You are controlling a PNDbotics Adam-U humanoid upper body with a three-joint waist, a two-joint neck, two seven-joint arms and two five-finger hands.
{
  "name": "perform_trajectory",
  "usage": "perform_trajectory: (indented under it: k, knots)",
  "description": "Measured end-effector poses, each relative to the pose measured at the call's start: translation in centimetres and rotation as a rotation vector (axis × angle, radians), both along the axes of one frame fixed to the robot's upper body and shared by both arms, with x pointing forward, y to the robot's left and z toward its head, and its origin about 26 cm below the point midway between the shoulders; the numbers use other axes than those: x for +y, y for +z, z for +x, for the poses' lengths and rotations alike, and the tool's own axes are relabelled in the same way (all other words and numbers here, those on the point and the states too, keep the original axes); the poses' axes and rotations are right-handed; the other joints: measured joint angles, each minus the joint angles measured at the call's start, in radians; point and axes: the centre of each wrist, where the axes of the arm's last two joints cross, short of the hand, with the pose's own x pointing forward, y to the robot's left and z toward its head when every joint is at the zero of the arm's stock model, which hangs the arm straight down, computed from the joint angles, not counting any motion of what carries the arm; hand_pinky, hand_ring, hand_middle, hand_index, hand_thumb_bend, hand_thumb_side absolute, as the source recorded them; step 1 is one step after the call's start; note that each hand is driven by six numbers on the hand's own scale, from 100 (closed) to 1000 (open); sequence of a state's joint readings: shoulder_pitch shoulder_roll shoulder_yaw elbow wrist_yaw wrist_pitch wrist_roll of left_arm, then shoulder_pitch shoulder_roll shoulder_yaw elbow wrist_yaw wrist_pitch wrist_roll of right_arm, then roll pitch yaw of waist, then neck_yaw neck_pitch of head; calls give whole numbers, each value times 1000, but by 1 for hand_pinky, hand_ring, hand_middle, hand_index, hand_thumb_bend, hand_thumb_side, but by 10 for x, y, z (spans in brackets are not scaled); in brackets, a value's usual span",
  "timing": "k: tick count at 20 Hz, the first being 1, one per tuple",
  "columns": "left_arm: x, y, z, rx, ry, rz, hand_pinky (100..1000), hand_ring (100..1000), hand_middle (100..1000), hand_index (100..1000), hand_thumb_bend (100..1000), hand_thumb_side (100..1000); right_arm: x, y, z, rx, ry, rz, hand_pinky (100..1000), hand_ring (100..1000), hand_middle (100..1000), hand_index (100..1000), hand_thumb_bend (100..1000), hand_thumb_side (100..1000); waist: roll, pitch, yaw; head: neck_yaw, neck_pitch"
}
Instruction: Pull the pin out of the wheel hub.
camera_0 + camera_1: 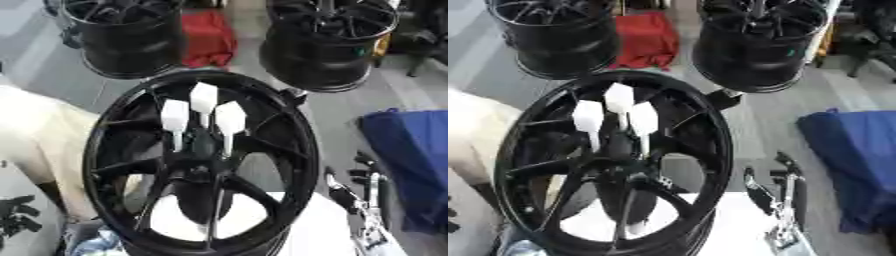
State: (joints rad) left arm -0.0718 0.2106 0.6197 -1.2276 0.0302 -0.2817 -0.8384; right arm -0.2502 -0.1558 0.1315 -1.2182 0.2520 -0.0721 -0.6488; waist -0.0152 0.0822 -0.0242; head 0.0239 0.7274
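Waiting at the wheel: pins not pulled yet

Looking down, we see the big black wheel (pixel 201 160) lying flat in the middle, its spokes meeting at the hub (pixel 203 150). Three white pins (pixel 204 97) with cube-shaped heads stick out of the hub, just above its middle: one on the left (pixel 174 117), one at top, one on the right (pixel 230 120). All three look seated in the hub, so we judge nothing pulled so far; the whole pull is left to do.

Right hand (pixel 776 195) shows to the lower right of the wheel, apart from it, black and silver, fingers pointing up. It holds nothing and looks relaxed, not clenched. It is well short of the pins. Left hand: it shows at the lower left edge of the left eye view.

Beyond the wheel, two more black wheels (pixel 131 35) sit at the far side, with a red cloth (pixel 208 37) between them. A blue bag (pixel 411 160) lies right of the wheel, past the hand. A pale surface (pixel 35 130) sits left of the wheel.

Next, in our judgement: reach up to the hub and take one pin.
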Motion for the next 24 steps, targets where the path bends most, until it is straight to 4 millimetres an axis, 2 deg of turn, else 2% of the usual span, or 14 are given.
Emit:
perform_trajectory:
  k: [2,5,10,13,16,19,24]
  knots:
    - [0,0,0,1,-1,0,652,493,576,823,100,903,-11,18,9,-32,-21,-31,662,662,773,866,350,100,-3,-2,0,0,1]
    - [0,0,-1,6,-3,1,652,493,576,823,100,903,-32,57,27,-88,-42,-106,669,666,773,870,332,100,-12,-5,1,1,3]
    - [1,0,-2,12,-5,4,652,493,577,822,100,903,-61,141,50,-162,-21,-280,694,684,784,885,301,155,-22,-11,6,6,11]
    - [1,0,-3,18,-6,9,652,493,576,822,100,903,-66,195,56,-187,60,-388,708,695,791,894,288,181,-30,-17,9,5,18]
    - [1,0,-4,21,-8,13,652,493,576,822,100,903,-57,249,55,-187,207,-499,720,710,799,904,282,183,-37,-24,12,5,23]
    - [2,1,-5,24,-9,16,652,493,576,822,100,903,-40,295,48,-160,399,-580,727,720,803,908,288,170,-43,-33,13,6,28]
    - [5,3,-6,30,-12,27,652,493,576,822,100,904,0,349,28,-92,743,-648,748,757,826,925,290,166,-55,-44,13,12,36]
